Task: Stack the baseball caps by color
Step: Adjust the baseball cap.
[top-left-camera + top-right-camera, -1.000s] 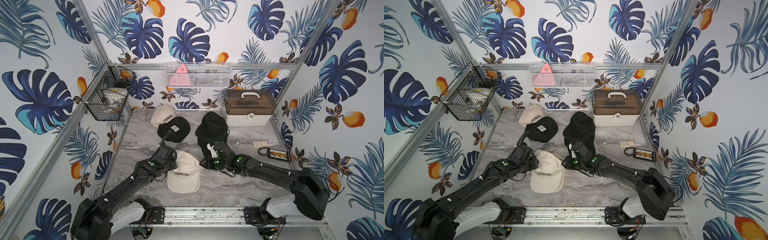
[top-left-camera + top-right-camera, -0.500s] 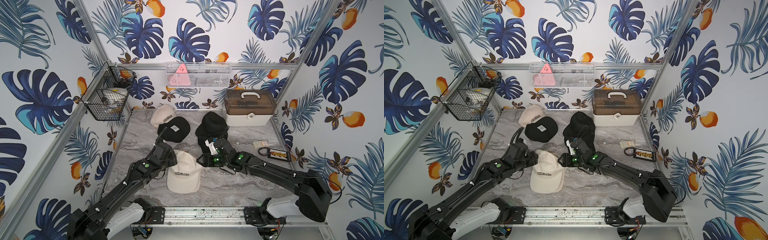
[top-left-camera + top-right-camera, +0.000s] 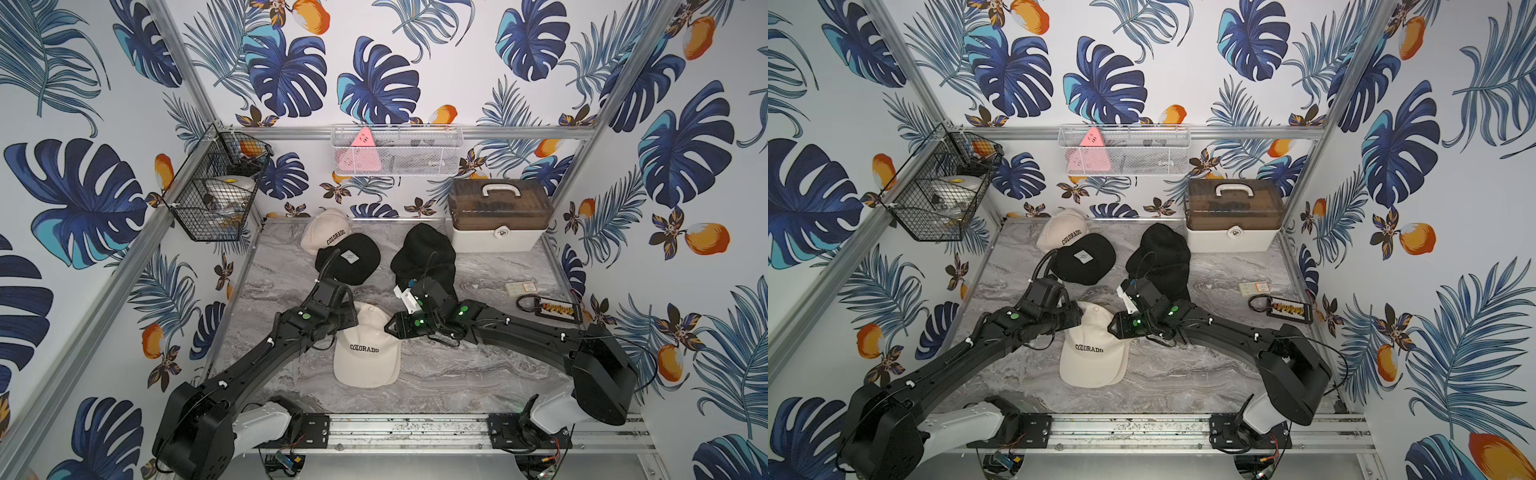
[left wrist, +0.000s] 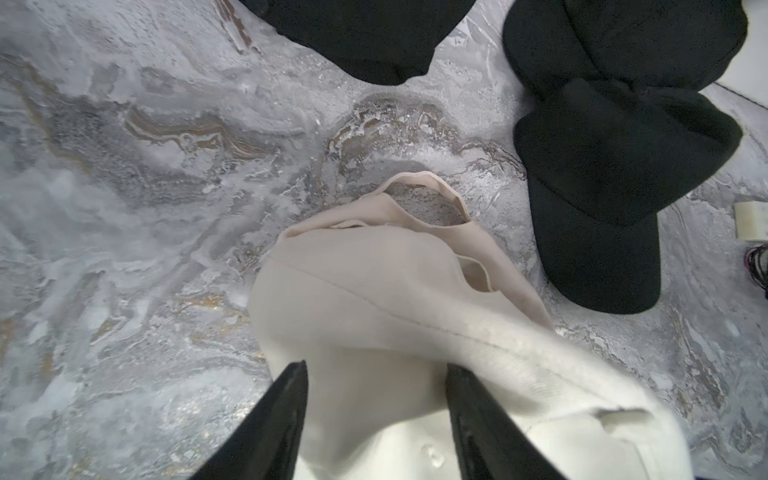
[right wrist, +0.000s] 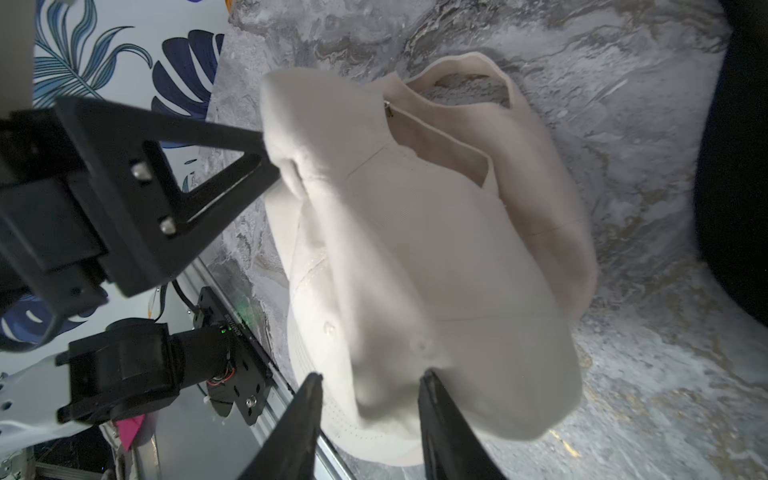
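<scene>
Here, a cream COLORADO cap [image 3: 365, 349], laid atop another cream cap [image 3: 394, 374] near the middle of the surface's [image 3: 457, 374] front edge, is about to be pinched at its crown from opposite sides by the left jaws and the right jaws.

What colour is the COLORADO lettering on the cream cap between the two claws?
Black, printed across the front of the cream cap. It shows best in a top view.

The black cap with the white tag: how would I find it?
Start at the black wire basket on the side wall and drop to the marble table below. A cream COLORADO cap lies there by the back wall; this black cap overlaps it. Unlike the other black caps, it bears a white tag.
</scene>
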Controlling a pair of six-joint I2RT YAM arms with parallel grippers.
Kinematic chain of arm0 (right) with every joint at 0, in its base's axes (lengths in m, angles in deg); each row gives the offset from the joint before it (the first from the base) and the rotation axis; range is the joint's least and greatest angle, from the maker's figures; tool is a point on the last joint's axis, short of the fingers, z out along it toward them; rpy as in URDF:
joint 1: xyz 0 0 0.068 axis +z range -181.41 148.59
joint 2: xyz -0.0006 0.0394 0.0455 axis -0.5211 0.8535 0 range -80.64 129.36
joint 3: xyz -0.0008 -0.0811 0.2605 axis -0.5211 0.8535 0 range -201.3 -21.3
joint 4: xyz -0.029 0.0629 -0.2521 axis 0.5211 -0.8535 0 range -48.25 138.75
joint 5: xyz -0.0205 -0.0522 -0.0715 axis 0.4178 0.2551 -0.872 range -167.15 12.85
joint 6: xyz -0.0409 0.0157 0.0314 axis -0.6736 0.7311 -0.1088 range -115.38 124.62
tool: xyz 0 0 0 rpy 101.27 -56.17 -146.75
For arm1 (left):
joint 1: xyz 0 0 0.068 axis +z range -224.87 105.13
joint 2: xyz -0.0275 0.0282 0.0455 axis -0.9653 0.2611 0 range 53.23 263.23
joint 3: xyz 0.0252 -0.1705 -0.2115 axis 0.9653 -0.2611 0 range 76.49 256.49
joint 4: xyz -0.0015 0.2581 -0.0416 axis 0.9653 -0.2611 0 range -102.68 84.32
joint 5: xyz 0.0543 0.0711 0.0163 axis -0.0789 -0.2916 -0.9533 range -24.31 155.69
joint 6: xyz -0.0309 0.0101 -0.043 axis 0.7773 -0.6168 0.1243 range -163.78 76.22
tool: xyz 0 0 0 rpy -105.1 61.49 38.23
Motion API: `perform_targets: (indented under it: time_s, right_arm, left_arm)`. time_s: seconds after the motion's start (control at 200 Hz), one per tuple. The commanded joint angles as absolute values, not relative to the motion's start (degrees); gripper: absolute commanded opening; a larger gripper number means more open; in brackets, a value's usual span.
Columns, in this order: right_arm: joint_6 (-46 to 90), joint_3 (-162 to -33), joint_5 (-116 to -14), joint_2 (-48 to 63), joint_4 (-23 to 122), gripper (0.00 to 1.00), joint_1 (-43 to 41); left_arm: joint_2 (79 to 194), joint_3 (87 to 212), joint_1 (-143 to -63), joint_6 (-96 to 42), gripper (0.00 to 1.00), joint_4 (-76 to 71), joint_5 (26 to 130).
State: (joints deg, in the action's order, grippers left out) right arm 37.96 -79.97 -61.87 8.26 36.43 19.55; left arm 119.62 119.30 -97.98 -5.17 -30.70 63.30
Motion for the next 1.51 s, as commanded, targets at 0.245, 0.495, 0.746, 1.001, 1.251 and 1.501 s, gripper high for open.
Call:
perform_targets:
  time_s: [0.245, 0.495, 0.746, 1.001, 1.251, 1.501]
  right_arm:
    - [36.4, -83.5, -62.6, 12.4, 34.6, 0.13, 19.6]
    - [35.1, -84.8, -64.4, 10.6, 31.8, 0.00, 19.6]
    - [33.5, -89.7, -62.7, 9.4, 26.6, 0.00, 18.5]
    - [31.8, -93.4, -60.3, 12.1, 23.9, 0.00, 14.2]
    - [34.2, -91.1, -56.2, 14.9, 28.2, 0.00, 14.0]
    - [36.4, -87.6, -55.7, 15.8, 31.7, 0.00, 13.9]
  left_arm:
    - [117.4, 115.5, -97.7, -4.3, 0.19, -27.0, 69.2]
    - [114.2, 117.2, -97.7, -2.7, 0.00, -29.3, 70.5]
    - [111.1, 121.9, -97.7, 0.2, 0.00, -35.5, 73.2]
    - [108.9, 120.5, -97.7, 3.2, 0.00, -34.7, 74.7]
    - [112.2, 119.4, -97.7, 0.8, 0.00, -33.7, 70.6]
    - [114.5, 120.4, -97.6, -2.3, 0.00, -33.7, 66.7]
